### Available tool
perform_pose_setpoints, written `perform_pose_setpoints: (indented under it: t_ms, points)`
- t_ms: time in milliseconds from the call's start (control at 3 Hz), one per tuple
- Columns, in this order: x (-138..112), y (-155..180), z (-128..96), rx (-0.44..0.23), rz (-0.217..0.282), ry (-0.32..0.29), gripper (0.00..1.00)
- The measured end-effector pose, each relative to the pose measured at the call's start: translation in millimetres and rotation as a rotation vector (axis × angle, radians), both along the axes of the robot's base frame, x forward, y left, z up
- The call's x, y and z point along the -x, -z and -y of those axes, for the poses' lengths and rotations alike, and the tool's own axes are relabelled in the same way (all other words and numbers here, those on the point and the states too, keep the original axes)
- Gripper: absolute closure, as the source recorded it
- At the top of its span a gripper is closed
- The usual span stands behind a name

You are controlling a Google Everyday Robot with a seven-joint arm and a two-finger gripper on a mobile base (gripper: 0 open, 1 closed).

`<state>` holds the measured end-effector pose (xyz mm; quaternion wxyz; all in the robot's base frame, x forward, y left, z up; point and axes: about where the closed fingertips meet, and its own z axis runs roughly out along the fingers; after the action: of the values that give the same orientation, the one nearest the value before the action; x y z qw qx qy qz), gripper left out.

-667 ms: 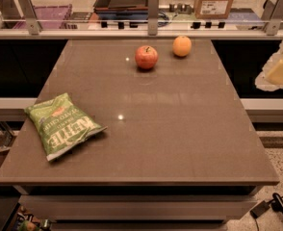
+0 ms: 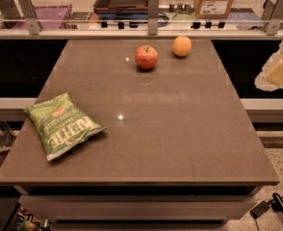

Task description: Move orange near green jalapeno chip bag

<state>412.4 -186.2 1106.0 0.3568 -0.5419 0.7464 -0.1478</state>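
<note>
The chip bag [image 2: 62,124] lies near-left on the table [image 2: 180,129]. Far back sit the apple [image 2: 146,57] and, just right of it, the orange [image 2: 182,46]. The gripper [image 2: 277,69] hangs off the right edge; I cannot tell its state.

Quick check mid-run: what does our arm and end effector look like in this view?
Only part of the end effector shows, at the frame's right edge past the table: a blocky cream-white shell with a yellowish face and a paler rounded rim below. No cables or markings can be made out; the rest of the arm is out of frame.
</note>
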Motion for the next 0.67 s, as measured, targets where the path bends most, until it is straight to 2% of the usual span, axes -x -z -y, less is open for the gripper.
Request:
perform_pose_setpoints:
  t_ms: [667]
  points:
    - [-34.9,-12.2,-15.8,-0.107,0.096,0.016,0.00]
